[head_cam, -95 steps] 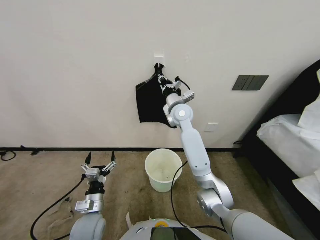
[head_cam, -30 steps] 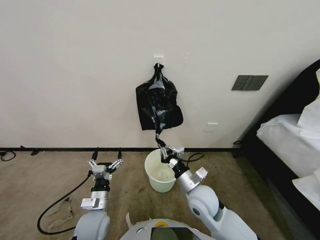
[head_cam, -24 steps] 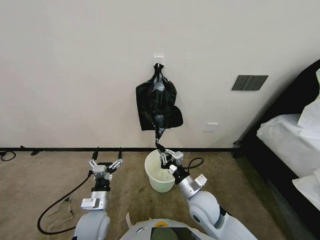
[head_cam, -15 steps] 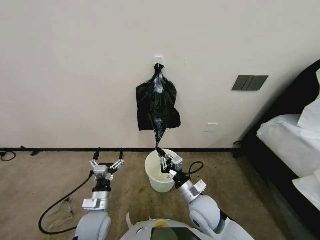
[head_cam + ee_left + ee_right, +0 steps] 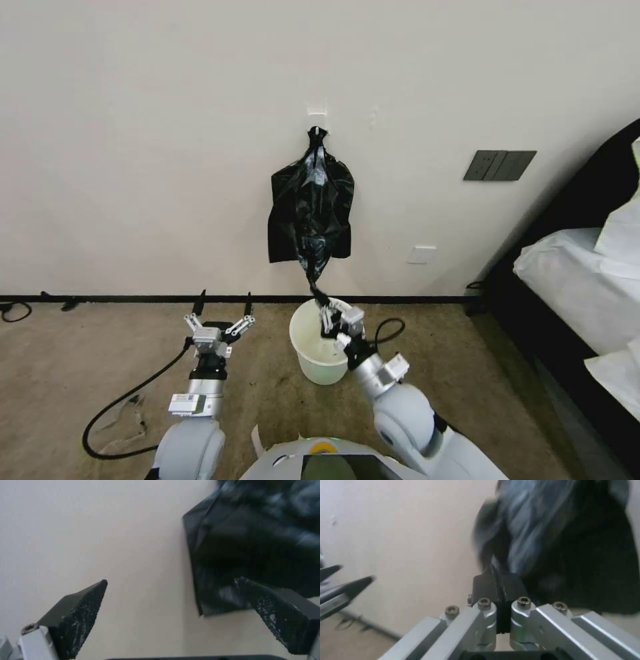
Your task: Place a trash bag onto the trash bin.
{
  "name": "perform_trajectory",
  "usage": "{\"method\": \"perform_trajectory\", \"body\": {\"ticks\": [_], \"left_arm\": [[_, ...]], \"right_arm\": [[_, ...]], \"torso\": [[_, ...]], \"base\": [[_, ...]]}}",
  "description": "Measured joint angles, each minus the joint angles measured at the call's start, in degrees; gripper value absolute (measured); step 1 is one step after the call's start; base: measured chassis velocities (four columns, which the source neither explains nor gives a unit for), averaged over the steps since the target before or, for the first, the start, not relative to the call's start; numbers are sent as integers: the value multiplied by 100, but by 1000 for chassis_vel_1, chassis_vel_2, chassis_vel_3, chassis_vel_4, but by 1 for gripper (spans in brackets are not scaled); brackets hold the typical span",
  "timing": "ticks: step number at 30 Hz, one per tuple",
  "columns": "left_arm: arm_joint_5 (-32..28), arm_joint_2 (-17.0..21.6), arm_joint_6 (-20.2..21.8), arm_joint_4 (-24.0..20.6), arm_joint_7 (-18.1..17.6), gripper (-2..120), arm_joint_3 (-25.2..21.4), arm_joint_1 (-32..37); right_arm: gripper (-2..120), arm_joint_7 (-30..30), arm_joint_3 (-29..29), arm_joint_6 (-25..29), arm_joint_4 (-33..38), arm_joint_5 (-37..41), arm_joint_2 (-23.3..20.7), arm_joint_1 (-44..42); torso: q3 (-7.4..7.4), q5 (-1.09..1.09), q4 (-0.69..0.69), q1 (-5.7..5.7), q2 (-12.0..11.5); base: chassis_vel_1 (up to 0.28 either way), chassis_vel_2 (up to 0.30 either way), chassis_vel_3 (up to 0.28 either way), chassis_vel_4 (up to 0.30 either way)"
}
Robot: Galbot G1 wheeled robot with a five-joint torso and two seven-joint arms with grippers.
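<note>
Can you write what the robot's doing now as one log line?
right gripper: shut on bag, above bin | left gripper: open, moving

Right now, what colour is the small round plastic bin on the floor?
Cream-white; the small round plastic bin shows best in the head view.

Count: one trash bag (image 5: 313,200), stretched thin at its low end; one trash bin (image 5: 313,343). Two hands: left hand (image 5: 223,305), right hand (image 5: 325,308). One wall switch plate (image 5: 500,165), one outlet (image 5: 422,254).

grey wall switch panel (image 5: 500,165), white bedding (image 5: 573,280), brown carpet (image 5: 60,373)
</note>
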Motion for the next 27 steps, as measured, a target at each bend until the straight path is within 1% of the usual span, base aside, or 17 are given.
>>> {"method": "perform_trajectory", "body": {"ticks": [1,2,5,6,7,10,11,13,14,15,16,19,20,21,22,24,27], "left_arm": [[-84,219,158,-141,0,100,62,-132],[-84,219,158,-141,0,100,62,-132],[-498,883,515,-398,-38,100,136,-456],[-498,883,515,-398,-38,100,136,-456],[-804,1393,724,-485,-86,100,169,-653],[-1398,2233,1052,-580,-173,100,256,-1058],[-1398,2233,1052,-580,-173,100,256,-1058],[-1865,2735,1269,-584,-241,100,431,-1548],[-1937,2804,1305,-582,-252,100,467,-1640],[-2267,3059,1474,-570,-309,100,654,-2009],[-2267,3059,1474,-570,-309,100,654,-2009],[-2692,3402,1661,-512,-383,100,989,-2553],[-2936,3601,1774,-422,-445,100,1267,-2929],[-2936,3601,1774,-422,-445,100,1267,-2929],[-3090,3707,1849,-356,-487,100,1457,-3179],[-3429,3866,2046,-153,-617,100,2029,-3905],[-3561,3883,2141,-55,-683,100,2292,-4289]], "right_arm": [[0,48,108,-55,-22,7,102,198],[0,48,108,-55,-22,7,102,198],[0,70,306,-80,-116,-106,239,438],[0,70,306,-80,-116,-106,239,438],[0,67,415,-30,-234,-294,305,508],[0,62,538,59,-429,-515,420,577],[0,62,538,59,-429,-515,420,577],[0,62,562,77,-519,-609,534,638],[0,61,562,81,-532,-640,553,650],[0,61,552,90,-560,-744,608,681],[0,61,552,90,-560,-744,608,681],[0,55,526,107,-584,-856,657,697],[0,50,518,119,-594,-898,683,697],[0,50,518,119,-594,-898,683,697],[0,47,519,125,-596,-911,692,692],[0,43,537,132,-597,-913,699,680],[0,41,552,135,-597,-911,688,679]], "torso": [[0,0,-1,0,0],[0,0,-1,0,0],[0,-1,-1,0,0],[0,-1,-1,0,0],[0,-1,-2,0,0],[0,0,-3,0,0],[0,0,-3,0,0],[0,-1,-1,0,0],[1,-1,-2,0,0],[1,-1,-2,0,0],[1,-1,-2,0,0],[1,0,-2,0,0],[1,0,-2,0,0],[1,0,-2,0,0],[1,0,-1,1,-1],[0,0,-2,0,0],[1,-1,-1,1,0]], "base": [[0,0,0,0],[0,0,0,0],[0,0,0,0],[0,0,0,0],[0,0,0,0],[0,0,0,0],[0,0,0,0],[0,0,0,0],[0,0,0,0],[0,0,0,0],[0,0,0,0],[0,0,0,0],[0,0,0,0],[0,0,0,0],[0,0,0,0],[0,0,0,0],[0,0,0,0]]}}
